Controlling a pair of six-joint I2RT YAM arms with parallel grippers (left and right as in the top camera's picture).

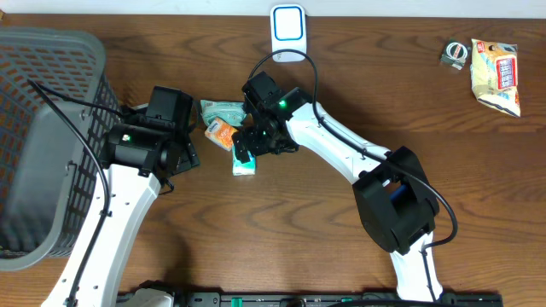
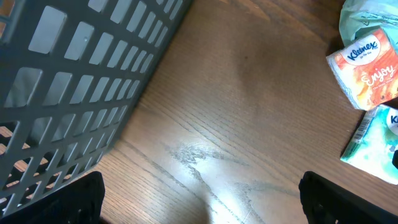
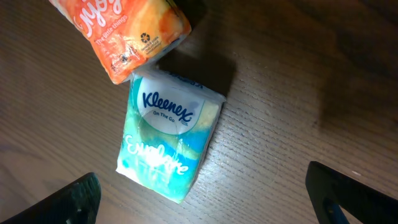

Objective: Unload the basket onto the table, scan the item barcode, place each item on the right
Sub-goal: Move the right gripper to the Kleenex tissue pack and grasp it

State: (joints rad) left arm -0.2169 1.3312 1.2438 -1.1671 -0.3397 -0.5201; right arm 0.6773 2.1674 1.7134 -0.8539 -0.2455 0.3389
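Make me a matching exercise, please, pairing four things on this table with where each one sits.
Things:
1. basket
2. scanner
3. snack bag
4. blue tissue pack

Places:
A. far right corner
B. far left side
C. middle, touching the orange tissue pack
D. far edge, centre

Pairs: 1-B, 2-D, 3-A, 4-C.

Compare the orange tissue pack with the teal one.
The orange pack reads Enjoy; the teal pack reads Explore. The orange pack is cut off at the right wrist view's top; the teal pack shows whole. Both are Kleenex packs lying on the table.
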